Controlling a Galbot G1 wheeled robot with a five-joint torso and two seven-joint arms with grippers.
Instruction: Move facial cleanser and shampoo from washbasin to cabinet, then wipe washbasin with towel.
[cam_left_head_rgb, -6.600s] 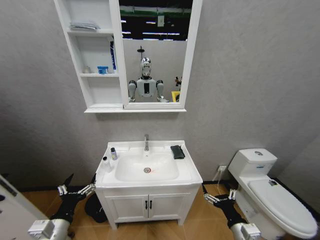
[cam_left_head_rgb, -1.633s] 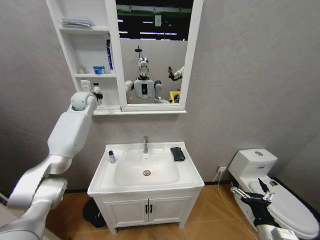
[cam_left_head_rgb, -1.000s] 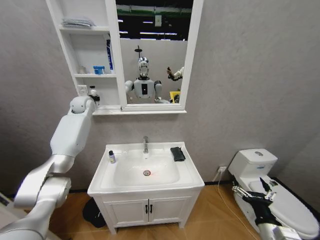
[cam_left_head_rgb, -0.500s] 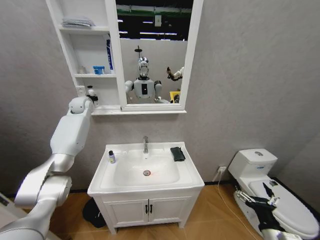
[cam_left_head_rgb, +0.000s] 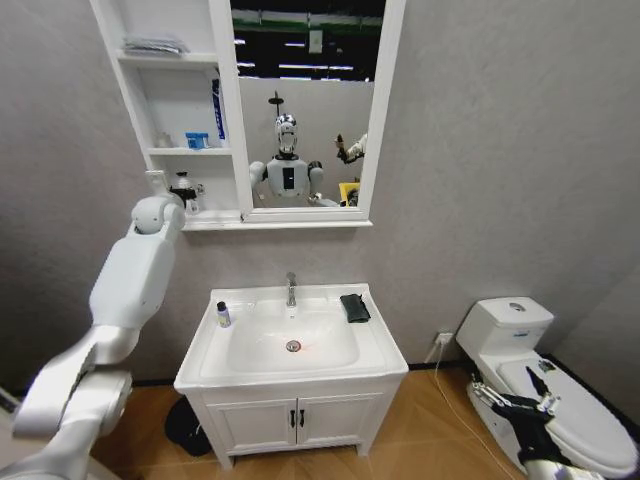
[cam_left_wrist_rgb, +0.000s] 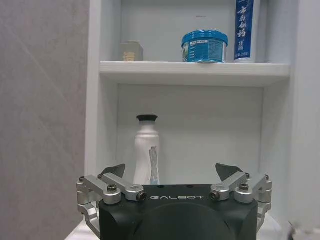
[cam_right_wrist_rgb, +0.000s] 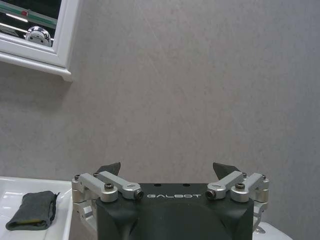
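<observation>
**Left arm raised at the cabinet's bottom shelf, bottle standing free**

At the lower right of the head view the right gripper (cam_left_head_rgb: 528, 393) hangs low in front of the toilet (cam_left_head_rgb: 540, 375), jaws apart and holding nothing. Centre frame, the washbasin (cam_left_head_rgb: 385, 350) carries a small bottle (cam_left_head_rgb: 223, 314) on its left rim and the dark folded towel (cam_left_head_rgb: 354, 306) on its right rim, beside the tap (cam_left_head_rgb: 291, 288). At left the left arm reaches up to the cabinet (cam_left_head_rgb: 228, 120), where the left gripper (cam_left_wrist_rgb: 174, 174) sits before the bottom shelf, jaws spread wide. A white bottle with a black cap (cam_left_wrist_rgb: 147, 149) stands upright on that shelf just beyond them, untouched. On the shelf above are a blue tub (cam_left_wrist_rgb: 204, 46) and a blue tube (cam_left_wrist_rgb: 244, 29).
</observation>
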